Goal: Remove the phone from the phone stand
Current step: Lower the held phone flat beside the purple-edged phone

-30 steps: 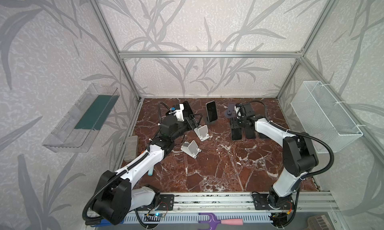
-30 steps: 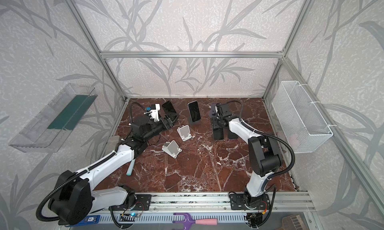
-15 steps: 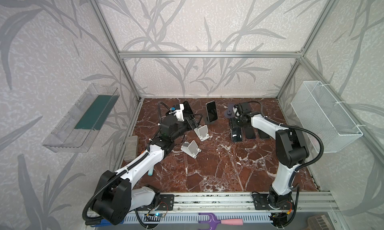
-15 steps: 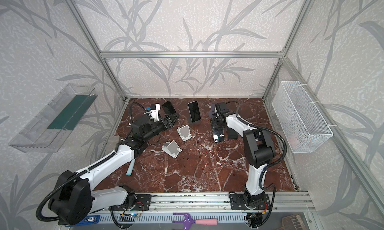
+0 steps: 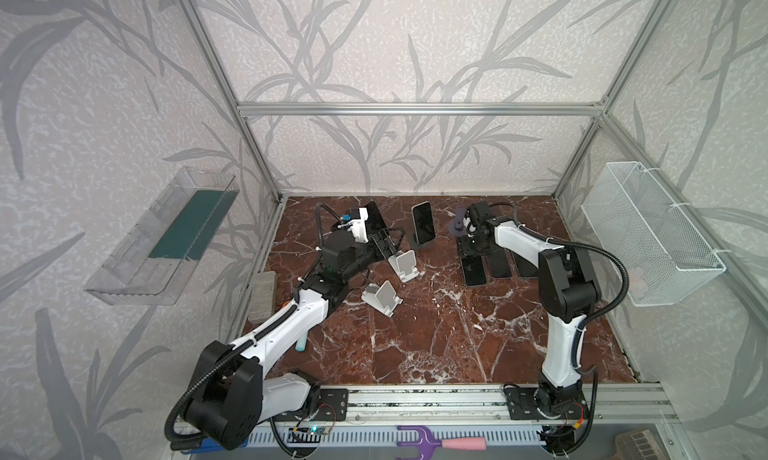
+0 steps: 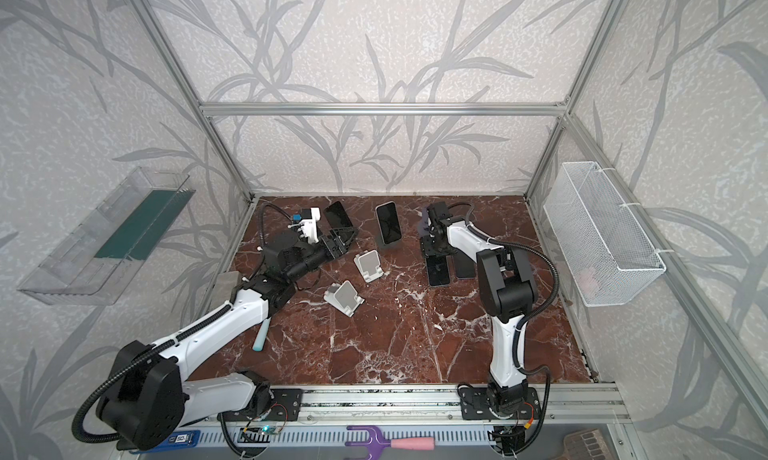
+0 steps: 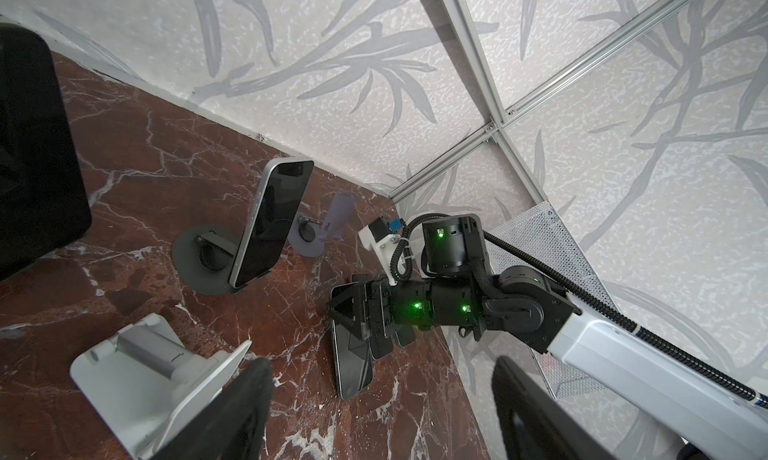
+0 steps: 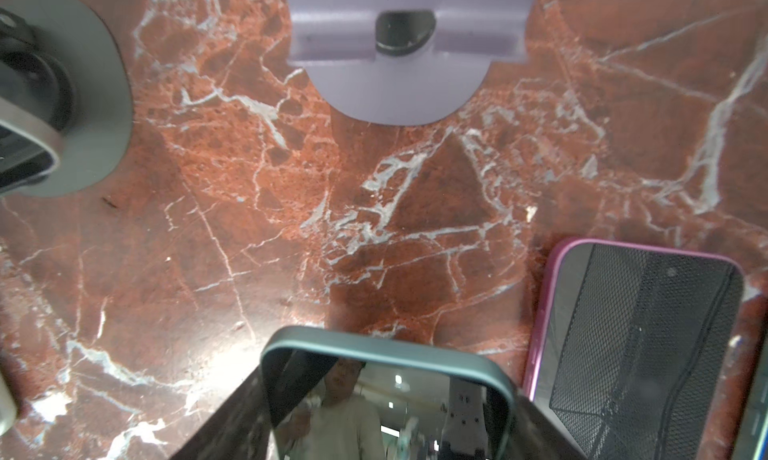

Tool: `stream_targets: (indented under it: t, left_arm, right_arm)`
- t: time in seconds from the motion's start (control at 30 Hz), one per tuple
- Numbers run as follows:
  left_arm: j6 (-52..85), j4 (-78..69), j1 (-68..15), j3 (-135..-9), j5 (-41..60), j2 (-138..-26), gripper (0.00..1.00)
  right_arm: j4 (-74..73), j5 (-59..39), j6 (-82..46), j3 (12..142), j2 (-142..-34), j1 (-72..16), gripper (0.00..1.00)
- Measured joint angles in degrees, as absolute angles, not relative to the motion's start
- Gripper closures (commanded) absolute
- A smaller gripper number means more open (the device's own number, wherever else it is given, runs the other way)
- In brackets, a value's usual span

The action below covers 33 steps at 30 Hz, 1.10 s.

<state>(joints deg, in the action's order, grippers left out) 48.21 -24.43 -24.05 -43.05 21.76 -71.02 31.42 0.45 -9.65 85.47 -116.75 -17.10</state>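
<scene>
1. Phone point(image 8: 386, 404) sits between the right fingers point(image 8: 224, 424), which are closed to its width on its two long edges. It lies flat, or nearly so, on the marble point(image 8: 249, 187), just beside the pink phone point(image 8: 644, 333) and apart from the empty lilac stand point(image 8: 399, 83).
2. Over the last second the right gripper point(image 5: 473, 254) has edged toward the middle and its elbow has swung inward. The grip looks unchanged, and the left arm has not moved.
3. I judge this phone to be off its stand already and being laid in the row. Only letting go and backing away remain.
4. The left gripper point(image 5: 388, 242) hangs near a white stand point(image 5: 402, 264). The left fingers point(image 7: 245, 412) are about half apart with nothing between them.
5. An upright phone point(image 7: 270, 225) leans on the grey stand point(image 7: 195, 266), so more removing may be left.
6. The phone faces are glossy black glass that mirrors the room, with rounded corners. One rim is matte grey-green and the other pink. The lilac stand is matte plastic with a round foot, and the grey stand is a flat disc with a hinge. The marble is polished red-brown with white veins.
</scene>
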Motion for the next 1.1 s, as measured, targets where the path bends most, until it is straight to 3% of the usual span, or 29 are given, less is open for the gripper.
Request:
stream_targets:
  t: [1.1]
  left_arm:
    - [48.6, -25.3, -24.1, -43.0, 22.2, -71.0, 0.17]
  right_arm:
    - [31.5, -1.6, -12.1, 87.3, -121.2, -16.1, 0.22]
